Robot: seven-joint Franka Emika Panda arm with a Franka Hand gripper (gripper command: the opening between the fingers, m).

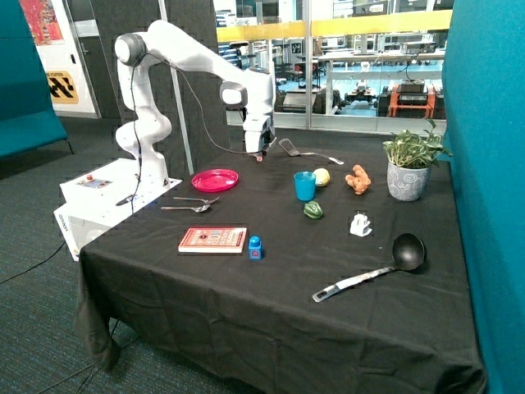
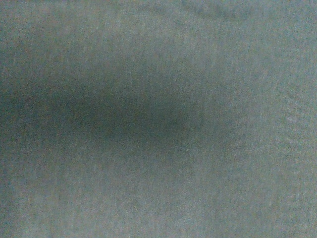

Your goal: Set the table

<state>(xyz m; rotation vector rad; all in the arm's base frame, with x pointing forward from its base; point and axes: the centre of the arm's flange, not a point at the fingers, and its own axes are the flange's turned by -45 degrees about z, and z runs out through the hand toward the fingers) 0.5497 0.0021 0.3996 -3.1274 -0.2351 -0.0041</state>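
Several things lie spread over the table (image 1: 246, 328), the wide black-clothed surface filling most of what we see from outside. Going left to right, we find a red book (image 1: 212, 240) near the front edge with a small blue block (image 1: 255, 247) just beside it, a fork and a spoon behind them, and a pink plate (image 1: 215, 180) further back. Our gripper (image 1: 260, 153) hangs low over the cloth at the far edge, between the plate and a black spatula (image 1: 305, 152); we cannot tell its state. Next come a blue cup (image 1: 304, 185), a green vegetable (image 1: 312, 210), a yellow fruit (image 1: 321, 176), an orange vegetable (image 1: 357, 179), a white plug (image 1: 360, 224), a black ladle (image 1: 379, 267) and a potted plant (image 1: 409, 165). Our wrist view shows only cloth.
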